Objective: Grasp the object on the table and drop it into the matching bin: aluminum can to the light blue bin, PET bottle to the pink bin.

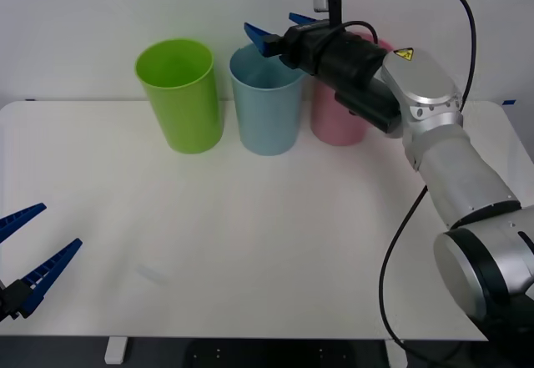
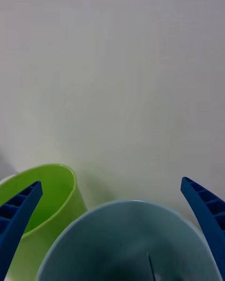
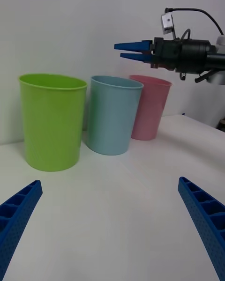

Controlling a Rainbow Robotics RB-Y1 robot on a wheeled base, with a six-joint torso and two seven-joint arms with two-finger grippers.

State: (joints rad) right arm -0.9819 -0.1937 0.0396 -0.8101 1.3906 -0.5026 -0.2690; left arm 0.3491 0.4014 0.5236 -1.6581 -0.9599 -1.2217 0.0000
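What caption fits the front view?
Open right gripper above the light blue bin; left gripper waits open.

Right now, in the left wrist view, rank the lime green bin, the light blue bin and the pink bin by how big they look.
1. lime green bin, largest.
2. light blue bin.
3. pink bin, smallest.

Nearness likely causes this: they stand in a row running away from the camera, so actual sizes may match. The open right gripper hovers above the light blue bin.

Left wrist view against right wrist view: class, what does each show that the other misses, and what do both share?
Left wrist view alone: the pink bin, the white table, and the right end effector, open, above the bins. Right wrist view alone: the inside of the light blue bin, seen from above. Both share the light blue bin and the lime green bin.
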